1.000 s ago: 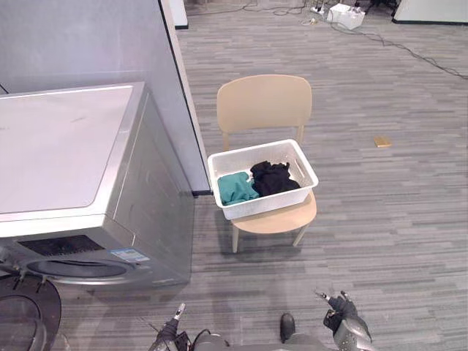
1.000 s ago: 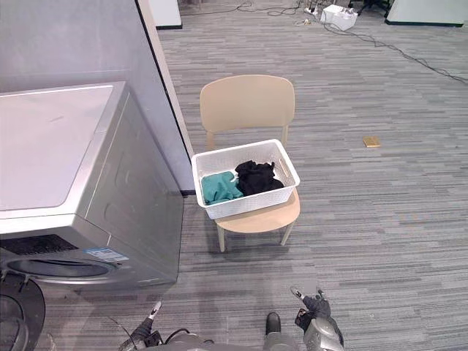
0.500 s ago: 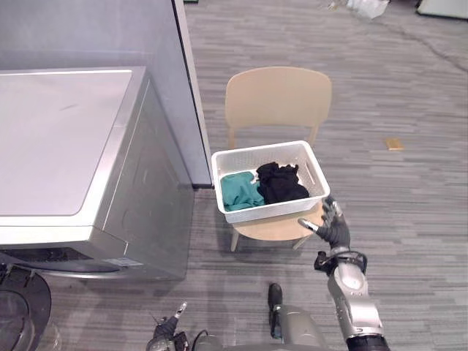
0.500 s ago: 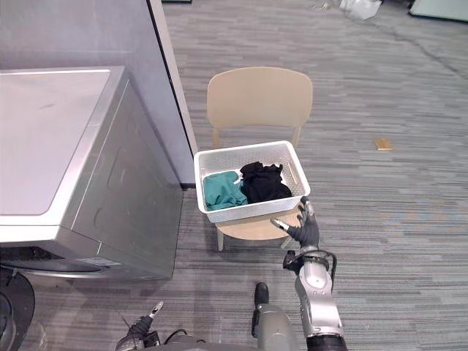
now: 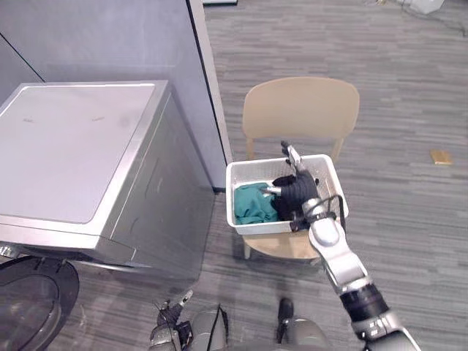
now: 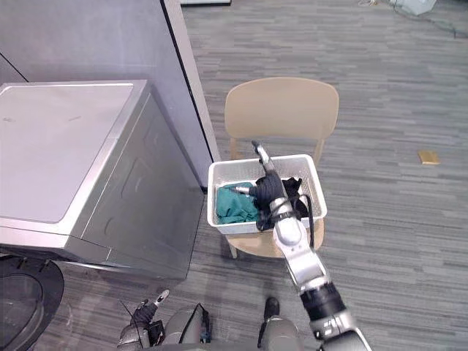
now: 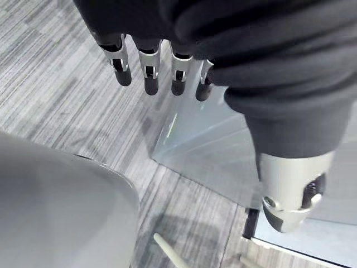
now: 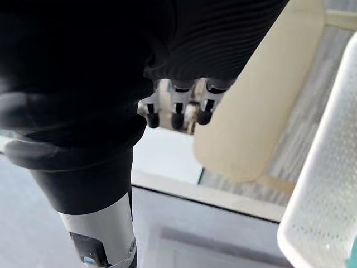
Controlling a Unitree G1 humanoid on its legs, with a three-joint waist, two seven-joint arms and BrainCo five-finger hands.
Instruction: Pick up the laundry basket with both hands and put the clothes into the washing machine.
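A white laundry basket point(image 5: 253, 226) sits on a beige wooden chair point(image 5: 300, 112). It holds a green cloth point(image 5: 252, 204) on the left and a black cloth point(image 6: 295, 188) on the right. My right hand point(image 5: 296, 190) hangs open over the middle of the basket, fingers straight and pointing toward the chair back, partly covering the black cloth. It holds nothing; its fingers point(image 8: 177, 110) show the same in the right wrist view. My left hand point(image 5: 170, 320) is low near the floor, open and empty, its fingers point(image 7: 149, 72) straight. The silver washing machine point(image 5: 80, 146) stands to the left.
The washer's round door point(image 5: 29, 307) hangs open at the lower left. A grey partition wall point(image 5: 131, 36) rises behind the machine, its edge close to the chair. A small tan object point(image 5: 441, 156) lies on the floor far right.
My right arm has lifted and reached forward, from the basket's front right corner to over its middle. The whole view has shifted. Basket and clothes stay as they were; my left hand has moved a little.
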